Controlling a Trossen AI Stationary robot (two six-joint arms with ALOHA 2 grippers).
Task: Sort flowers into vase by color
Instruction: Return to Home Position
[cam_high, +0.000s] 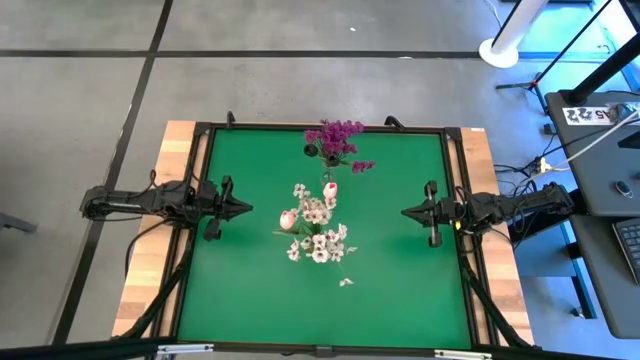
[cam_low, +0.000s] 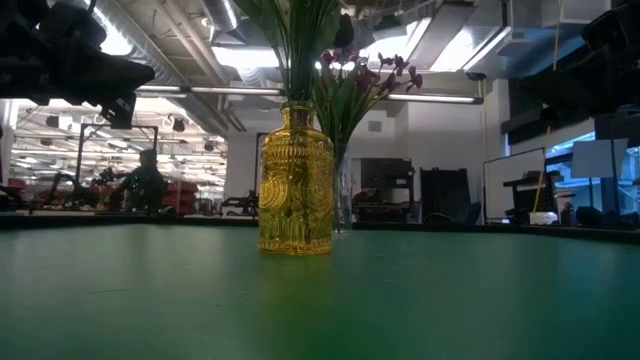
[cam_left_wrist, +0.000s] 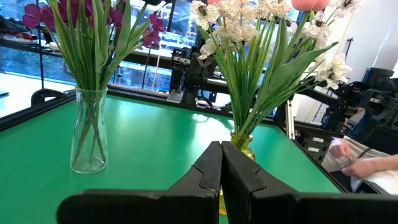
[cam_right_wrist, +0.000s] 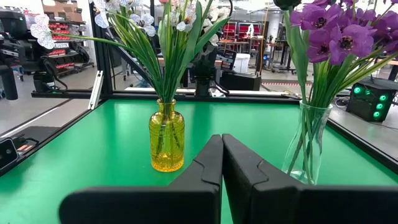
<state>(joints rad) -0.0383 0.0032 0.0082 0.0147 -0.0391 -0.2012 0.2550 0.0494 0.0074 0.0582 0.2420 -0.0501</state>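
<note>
A yellow glass vase (cam_right_wrist: 166, 140) stands near the table's middle and holds white blossoms (cam_high: 318, 243) and pale pink buds (cam_high: 289, 219) on green stems. A clear glass vase (cam_left_wrist: 88, 132) stands toward the far edge with magenta-purple flowers (cam_high: 336, 136) in it. One small white blossom (cam_high: 345, 282) reaches out from the yellow vase on a long stem. My left gripper (cam_high: 249, 209) hovers shut at the left side, pointing level at the vases. My right gripper (cam_high: 404, 212) hovers shut at the right side, facing them too. Neither touches anything.
A black frame (cam_high: 455, 135) rims the green mat (cam_high: 250, 290), with wooden board outside it. A person's hand (cam_left_wrist: 360, 165) shows beyond the table's edge in the left wrist view. Open mat lies near the front edge.
</note>
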